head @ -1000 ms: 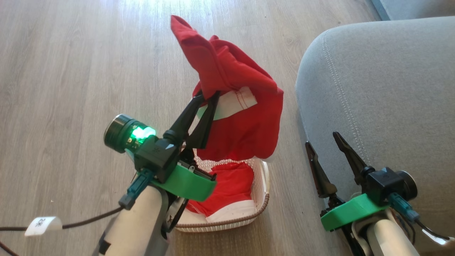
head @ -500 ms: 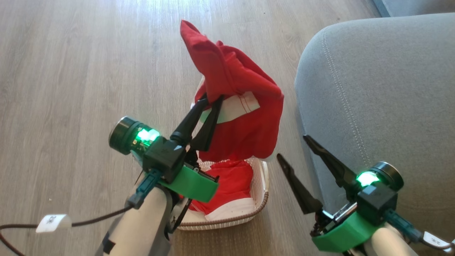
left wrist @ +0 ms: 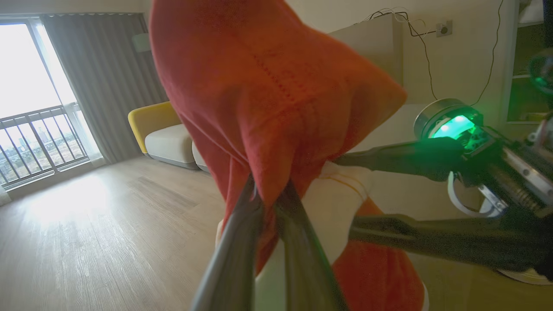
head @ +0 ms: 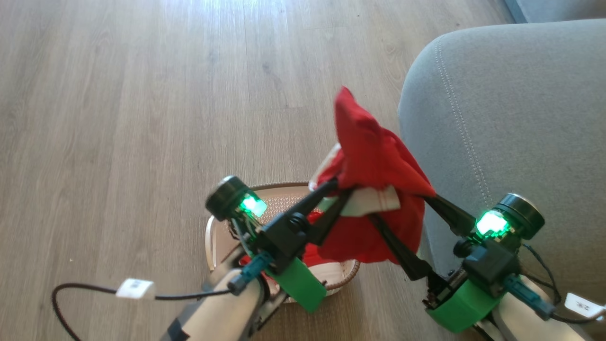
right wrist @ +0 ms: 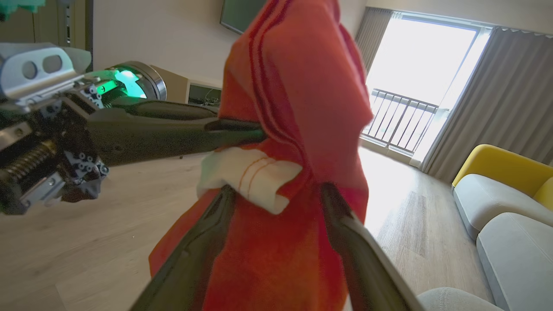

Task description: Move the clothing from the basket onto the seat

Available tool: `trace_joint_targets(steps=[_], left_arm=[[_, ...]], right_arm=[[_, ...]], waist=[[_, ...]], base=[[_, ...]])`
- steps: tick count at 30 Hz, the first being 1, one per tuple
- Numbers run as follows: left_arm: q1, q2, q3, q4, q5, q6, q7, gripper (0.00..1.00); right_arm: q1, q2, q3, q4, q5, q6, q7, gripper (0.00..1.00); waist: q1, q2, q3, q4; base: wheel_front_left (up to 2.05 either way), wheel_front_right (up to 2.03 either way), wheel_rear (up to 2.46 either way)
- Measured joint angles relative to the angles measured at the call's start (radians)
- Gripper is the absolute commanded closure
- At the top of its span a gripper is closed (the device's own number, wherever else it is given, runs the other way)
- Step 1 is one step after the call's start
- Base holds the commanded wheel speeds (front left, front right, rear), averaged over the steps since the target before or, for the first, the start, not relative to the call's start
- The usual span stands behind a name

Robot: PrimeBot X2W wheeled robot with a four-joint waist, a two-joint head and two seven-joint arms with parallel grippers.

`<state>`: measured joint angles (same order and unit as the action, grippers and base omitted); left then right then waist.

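A red garment [head: 374, 161] with a white band hangs in the air above the basket's right end, close to the grey seat [head: 511, 118]. My left gripper [head: 342, 188] is shut on its folds; the left wrist view shows the cloth [left wrist: 268, 86] pinched between the fingers [left wrist: 242, 242]. My right gripper [head: 400, 210] is open, one finger on each side of the hanging cloth [right wrist: 302, 86]. A second red garment [head: 331, 273] with white trim lies in the cream basket [head: 210, 237] on the floor, mostly hidden by my left arm.
Wood floor stretches to the left and far side of the basket. The seat's rounded corner is right beside the basket and my right arm. A black cable [head: 85, 291] with a white tag trails from my left arm. A yellow armchair [left wrist: 160, 129] stands by the window.
My left gripper has carried the red garment to the right, towards the seat. My right gripper has swung left and its open fingers now straddle the hanging cloth.
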<state>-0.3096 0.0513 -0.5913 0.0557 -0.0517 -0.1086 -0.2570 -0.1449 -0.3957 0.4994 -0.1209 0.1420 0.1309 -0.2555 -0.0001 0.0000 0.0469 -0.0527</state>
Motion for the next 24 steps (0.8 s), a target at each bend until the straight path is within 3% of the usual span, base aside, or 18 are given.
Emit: trace_joint_targets(steps=[10, 18, 19, 20, 24], left_arm=[[-0.028, 0.007, -0.091, 0.018, -0.02, -0.013, 0.0, 1.0], [-0.038, 0.007, -0.131, 0.022, -0.046, -0.021, 0.0, 1.0], [-0.038, 0.007, -0.135, 0.022, -0.046, -0.021, 0.0, 1.0], [-0.038, 0.007, -0.139, 0.023, -0.051, -0.021, 0.0, 1.0], [-0.038, 0.007, -0.143, 0.023, -0.066, -0.021, 0.0, 1.0]], right_arm=[[-0.075, -0.028, 0.085, 0.089, -0.067, 0.0, 0.0, 0.0], [-0.093, 0.007, 0.089, 0.148, -0.1, 0.0, 0.0, 0.0], [-0.093, 0.017, 0.09, 0.158, -0.096, 0.0, 0.0, 0.32], [-0.093, 0.024, 0.091, 0.165, -0.091, 0.0, 0.0, 1.0], [-0.093, 0.042, 0.081, 0.17, -0.067, 0.0, 0.0, 1.0]], waist=[[0.0, 0.0, 0.004, 0.012], [0.0, 0.0, -0.002, 0.019], [0.0, 0.0, -0.003, 0.02], [0.0, 0.0, -0.004, 0.022], [0.0, 0.0, -0.007, 0.027]], base=[[0.0, 0.0, 0.0], [0.0, 0.0, 0.0], [0.0, 0.0, 0.0], [0.0, 0.0, 0.0], [0.0, 0.0, 0.0]])
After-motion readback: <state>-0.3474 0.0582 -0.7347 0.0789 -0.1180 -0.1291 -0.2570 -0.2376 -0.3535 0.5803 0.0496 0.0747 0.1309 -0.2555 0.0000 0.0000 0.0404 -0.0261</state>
